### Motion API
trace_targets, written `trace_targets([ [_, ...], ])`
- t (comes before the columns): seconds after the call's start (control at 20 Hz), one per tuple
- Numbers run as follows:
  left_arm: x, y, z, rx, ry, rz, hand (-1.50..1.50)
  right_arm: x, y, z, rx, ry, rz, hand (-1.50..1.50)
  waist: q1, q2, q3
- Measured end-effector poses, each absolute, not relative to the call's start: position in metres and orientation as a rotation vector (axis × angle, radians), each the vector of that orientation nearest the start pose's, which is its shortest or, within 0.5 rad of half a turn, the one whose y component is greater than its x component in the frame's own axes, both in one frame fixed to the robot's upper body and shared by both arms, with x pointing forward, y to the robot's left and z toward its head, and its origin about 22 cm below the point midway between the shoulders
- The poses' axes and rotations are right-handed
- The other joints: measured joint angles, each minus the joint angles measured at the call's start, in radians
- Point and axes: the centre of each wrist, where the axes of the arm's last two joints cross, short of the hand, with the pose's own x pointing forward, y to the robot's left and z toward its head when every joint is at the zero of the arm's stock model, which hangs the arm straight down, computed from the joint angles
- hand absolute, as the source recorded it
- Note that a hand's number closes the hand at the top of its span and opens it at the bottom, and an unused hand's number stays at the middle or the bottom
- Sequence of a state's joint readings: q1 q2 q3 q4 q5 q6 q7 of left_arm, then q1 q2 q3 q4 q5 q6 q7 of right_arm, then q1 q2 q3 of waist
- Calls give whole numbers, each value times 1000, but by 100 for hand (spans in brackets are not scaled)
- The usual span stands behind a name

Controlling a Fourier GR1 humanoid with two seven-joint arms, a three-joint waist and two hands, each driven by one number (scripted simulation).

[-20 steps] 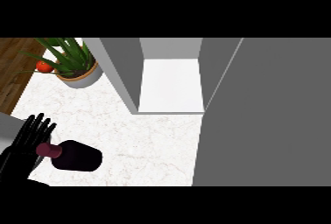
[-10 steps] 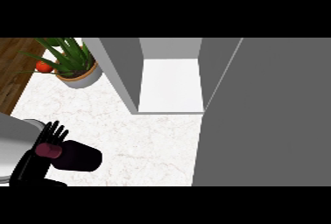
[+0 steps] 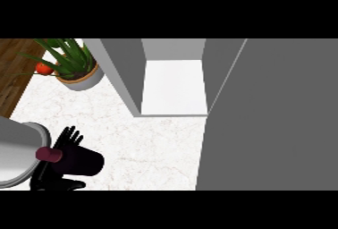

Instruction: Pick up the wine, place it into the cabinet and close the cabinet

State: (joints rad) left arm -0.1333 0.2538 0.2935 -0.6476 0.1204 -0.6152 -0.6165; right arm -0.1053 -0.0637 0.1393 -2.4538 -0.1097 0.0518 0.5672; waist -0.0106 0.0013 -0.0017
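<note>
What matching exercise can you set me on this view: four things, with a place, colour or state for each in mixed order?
1 wine bottle
2 cabinet door
3 potted plant
4 left hand

A swung open, at right
B top left corner
C maroon cap, lower left
D black, beside the bottle

Pairs: 1-C, 2-A, 3-B, 4-D

You get flat, even light across the pale counter [image 3: 152, 143], and the cabinet shelf [image 3: 173, 85] is the brightest patch. The cabinet door [image 3: 277, 116] reads a dull mid-grey (evenly shaded throughout). The left hand [image 3: 66, 139] and the wine [image 3: 82, 161] merge into one dark mass
</note>
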Motion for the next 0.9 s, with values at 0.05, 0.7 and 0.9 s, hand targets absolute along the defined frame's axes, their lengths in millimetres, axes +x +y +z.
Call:
trace_targets([
  [0.05, 196, 361, -143, -323, -1477, 131, -150, 158, -203, 204, 250, -1957, 253, -150, 0, 0, 0],
  [0.7, 200, 354, -154, -371, -1463, 154, -150, 158, -203, 205, 249, -1960, 265, -150, -2, -1, 2],
  [0.9, 207, 345, -155, -381, -1477, 147, -150, 158, -202, 204, 255, -1956, 265, -150, -4, 0, 2],
])
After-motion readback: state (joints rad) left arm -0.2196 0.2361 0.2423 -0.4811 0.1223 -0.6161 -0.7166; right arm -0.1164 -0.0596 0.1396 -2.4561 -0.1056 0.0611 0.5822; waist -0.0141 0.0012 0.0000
